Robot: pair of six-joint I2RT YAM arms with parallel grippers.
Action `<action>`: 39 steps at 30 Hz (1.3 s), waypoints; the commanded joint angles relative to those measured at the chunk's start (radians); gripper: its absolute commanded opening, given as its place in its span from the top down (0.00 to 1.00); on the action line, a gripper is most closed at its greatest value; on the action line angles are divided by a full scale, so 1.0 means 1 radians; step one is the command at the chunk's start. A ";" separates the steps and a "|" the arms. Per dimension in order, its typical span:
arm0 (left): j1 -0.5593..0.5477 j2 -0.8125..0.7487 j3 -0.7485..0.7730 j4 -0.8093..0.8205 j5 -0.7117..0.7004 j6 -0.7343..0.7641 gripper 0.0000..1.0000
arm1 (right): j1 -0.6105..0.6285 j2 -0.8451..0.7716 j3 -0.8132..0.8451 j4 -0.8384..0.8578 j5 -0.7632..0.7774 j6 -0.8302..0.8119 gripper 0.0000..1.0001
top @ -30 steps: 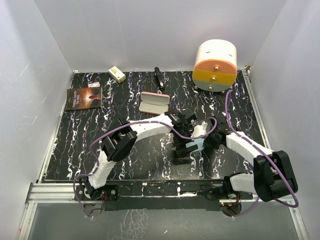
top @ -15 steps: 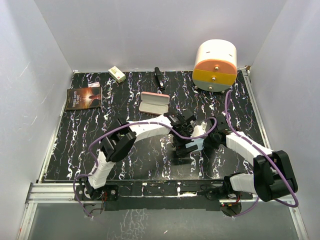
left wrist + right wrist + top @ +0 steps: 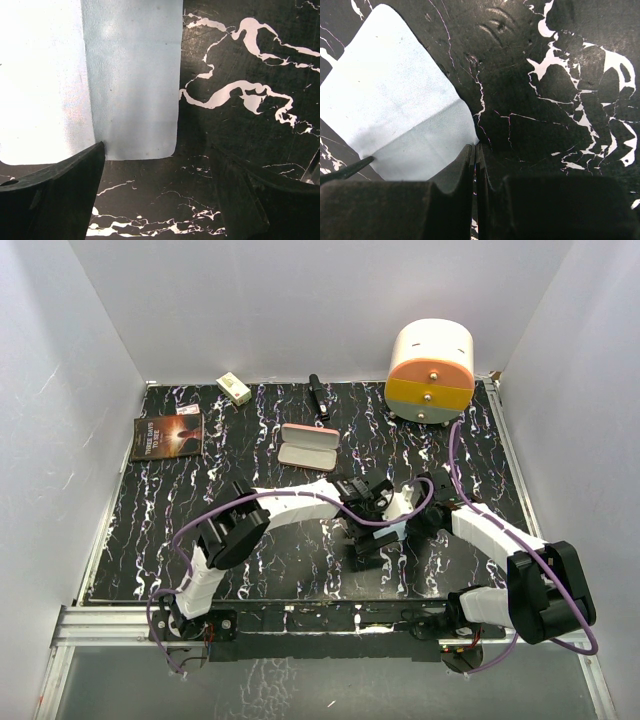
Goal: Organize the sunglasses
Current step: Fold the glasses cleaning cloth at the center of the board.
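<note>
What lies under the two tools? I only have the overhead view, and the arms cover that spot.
Observer: A light blue cloth, spread out; the left wrist view shows it.
Operator: Is the left tool gripping it?
Observer: No. The left tool is open, its fingers wide apart, with the cloth's corner between them.
Operator: And the right one?
Observer: The right tool is shut, its tip at the cloth's edge. I cannot tell whether it pinches the cloth.

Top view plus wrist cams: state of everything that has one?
Pink oblong glasses case: lid open.
Round white drawer box: orange and yellow drawers both shut.
Light blue square cloth: spread flat on the black marbled table.
Dark book: closed, lying flat.
Left fingers: open, above the cloth's corner.
Right fingers: shut, at the cloth's edge.
</note>
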 commanded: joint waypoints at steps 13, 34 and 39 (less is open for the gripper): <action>-0.096 0.165 -0.138 -0.006 -0.055 -0.108 0.22 | 0.006 -0.065 -0.004 0.015 0.041 0.009 0.92; -0.112 0.225 -0.155 -0.033 -0.025 -0.122 0.80 | 0.006 -0.077 0.000 0.012 0.031 0.007 0.92; -0.112 0.241 -0.136 -0.049 -0.039 -0.114 1.00 | 0.006 -0.073 0.005 0.022 0.010 0.005 0.92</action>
